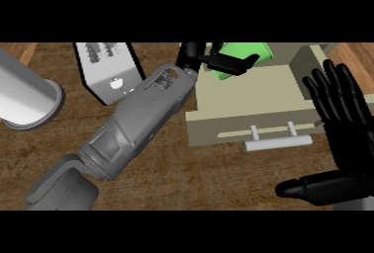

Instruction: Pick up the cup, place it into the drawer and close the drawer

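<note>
Right hand (349, 143) fills the 3 to 4 o'clock side, closest to the lens: palm flat, fingers straight and spread pointing to 12, thumb jutting toward 9. It holds nothing, just hangs beside the drawer front.

Left forearm (128, 133) runs diagonally from 7 o'clock up to 12. Left hand (219, 62) at 12 o'clock is curled round the green cup (245, 52), fingers and thumb wrapped on it, so only part of the cup shows. Cup sits up over the back of the beige drawer unit (248, 99); can't tell if it touches anything underneath.

Drawer handle (277, 143), a pale bar on two posts, at approx. 4 o'clock from centre. Grey cylinder (25, 96) at 9 o'clock, white box-like appliance (110, 69) at 11, both on the wooden counter (197, 178).
</note>
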You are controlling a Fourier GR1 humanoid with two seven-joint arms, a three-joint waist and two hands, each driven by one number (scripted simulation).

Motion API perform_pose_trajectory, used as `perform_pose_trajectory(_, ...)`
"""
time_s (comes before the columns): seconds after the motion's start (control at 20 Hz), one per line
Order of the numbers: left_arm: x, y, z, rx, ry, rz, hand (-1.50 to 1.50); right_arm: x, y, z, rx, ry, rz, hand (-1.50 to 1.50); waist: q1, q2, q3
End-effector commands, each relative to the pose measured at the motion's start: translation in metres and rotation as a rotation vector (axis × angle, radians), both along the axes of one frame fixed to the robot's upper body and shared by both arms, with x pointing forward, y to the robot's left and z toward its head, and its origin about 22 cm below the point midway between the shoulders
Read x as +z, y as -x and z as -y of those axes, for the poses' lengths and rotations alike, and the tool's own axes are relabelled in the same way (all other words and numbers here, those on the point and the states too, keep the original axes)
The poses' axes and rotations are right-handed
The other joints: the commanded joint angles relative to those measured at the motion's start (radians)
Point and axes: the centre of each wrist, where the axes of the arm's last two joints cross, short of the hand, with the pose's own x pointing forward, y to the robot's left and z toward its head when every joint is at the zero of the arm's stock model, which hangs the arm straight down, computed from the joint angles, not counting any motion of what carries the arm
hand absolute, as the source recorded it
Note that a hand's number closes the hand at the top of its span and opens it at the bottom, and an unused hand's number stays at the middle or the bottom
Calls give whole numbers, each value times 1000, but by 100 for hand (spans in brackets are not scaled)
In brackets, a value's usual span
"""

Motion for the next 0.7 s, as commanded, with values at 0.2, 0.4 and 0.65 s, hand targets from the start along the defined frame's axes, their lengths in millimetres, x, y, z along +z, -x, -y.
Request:
perform_pose_trajectory(0.2, -3, 6, 9, 11, -71, -2, -150, 6, -3, -1, 21, -19, -5, -150, -7, -1, 0)
perform_pose_trajectory(0.4, 7, 5, 12, -11, 10, -4, -150, 4, -7, -2, 31, -50, 12, -150, -11, 4, 0)
perform_pose_trajectory(0.65, 4, 10, 12, -69, 163, 53, -150, 11, 3, 11, 68, -79, -6, -150, 18, -7, -1)
